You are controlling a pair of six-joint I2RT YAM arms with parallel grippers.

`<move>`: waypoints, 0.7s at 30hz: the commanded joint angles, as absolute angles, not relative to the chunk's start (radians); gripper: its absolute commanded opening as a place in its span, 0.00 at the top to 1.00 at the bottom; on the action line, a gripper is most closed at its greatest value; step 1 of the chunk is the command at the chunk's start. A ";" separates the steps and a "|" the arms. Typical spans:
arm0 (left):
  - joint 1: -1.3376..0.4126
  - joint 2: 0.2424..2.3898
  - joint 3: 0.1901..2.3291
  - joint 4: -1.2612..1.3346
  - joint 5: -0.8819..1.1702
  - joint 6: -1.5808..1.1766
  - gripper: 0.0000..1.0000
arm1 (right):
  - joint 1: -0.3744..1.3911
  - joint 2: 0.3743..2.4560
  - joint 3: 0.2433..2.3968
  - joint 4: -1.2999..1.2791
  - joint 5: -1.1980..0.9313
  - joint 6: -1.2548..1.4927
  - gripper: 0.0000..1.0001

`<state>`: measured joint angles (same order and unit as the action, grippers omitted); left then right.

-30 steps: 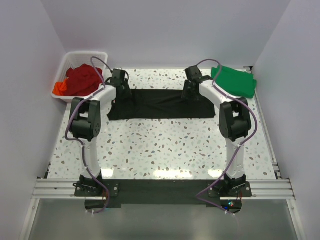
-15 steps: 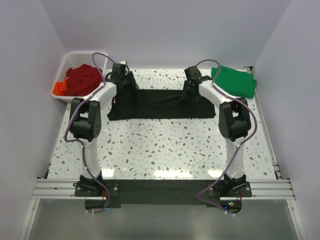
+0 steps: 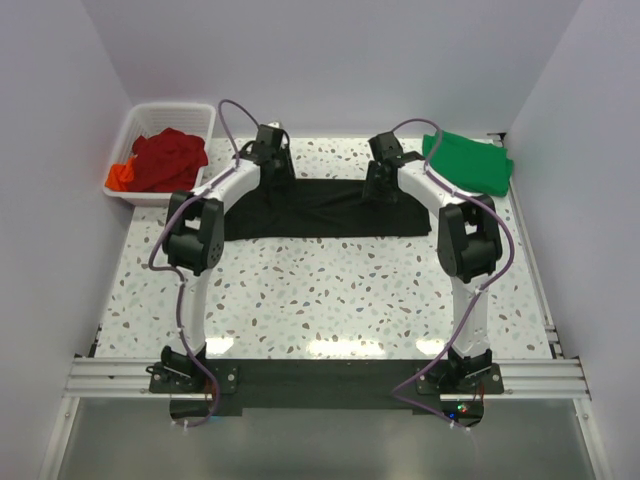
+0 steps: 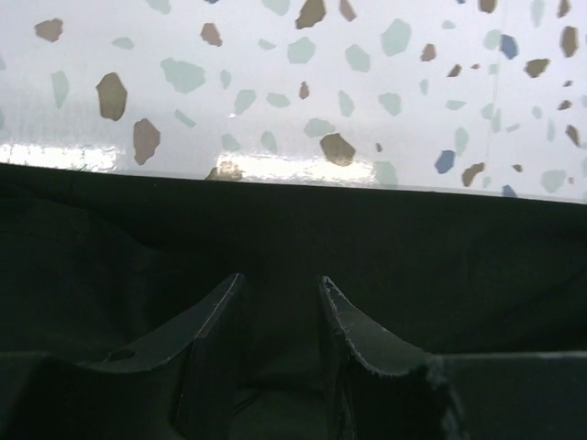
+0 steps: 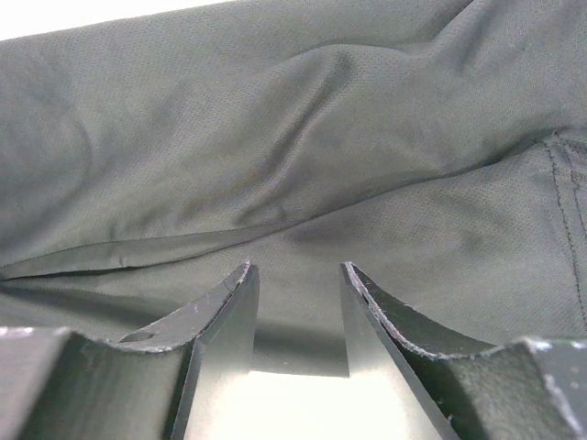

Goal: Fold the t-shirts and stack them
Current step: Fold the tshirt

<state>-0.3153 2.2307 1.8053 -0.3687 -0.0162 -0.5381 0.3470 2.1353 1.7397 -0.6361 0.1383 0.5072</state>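
Long black soft-fabric t-shirt [image 3: 320,208] spread flat across far half of speckled white table [image 3: 330,290]. Left gripper [image 4: 275,302] and right gripper [image 5: 298,284] part-open over it, holding nothing.

Top cam overhead, wrist cams close, sharing black shirt [image 3: 320,208]

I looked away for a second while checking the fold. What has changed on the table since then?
The left claw slid to the right along the far edge of the black t-shirt, away from the white basket, its jaws apart over the fabric. The right claw, the green t-shirt and the dark red t-shirt in the basket stayed put.
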 commanded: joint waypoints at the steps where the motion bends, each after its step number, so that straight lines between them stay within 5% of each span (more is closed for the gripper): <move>1: -0.313 2.240 1.864 -0.465 -0.172 -0.548 0.59 | 0.351 2.109 1.741 -0.638 0.135 0.488 0.55; 21: -0.316 2.301 1.878 -0.535 -0.276 -0.548 0.61 | 0.351 2.105 1.727 -0.630 0.133 0.497 0.56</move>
<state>-0.3191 2.2826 1.8328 -0.5205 -0.2382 -0.5400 0.3470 2.1353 1.7325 -0.6350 0.1383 0.5037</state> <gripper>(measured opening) 0.394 0.447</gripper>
